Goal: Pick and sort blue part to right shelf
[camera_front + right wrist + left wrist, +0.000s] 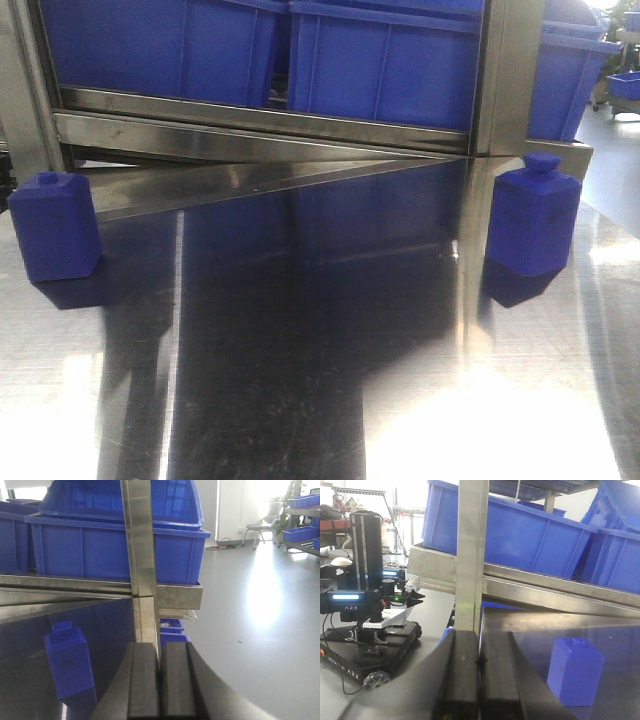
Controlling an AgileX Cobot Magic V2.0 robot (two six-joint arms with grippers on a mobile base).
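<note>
Left claw (480, 680), right claw (161, 680) pressed together; open tabletop (300, 360) between blue part (55, 228) and its twin (533, 218).

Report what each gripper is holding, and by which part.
Nothing is held. The left gripper and right gripper are both shut with nothing between the fingers. The two blue parts stand free on the steel tabletop.

The steel tabletop (300, 380) carries a blue part (55, 228) at far left and a second blue part (533, 222) at far right, both upright.
</note>
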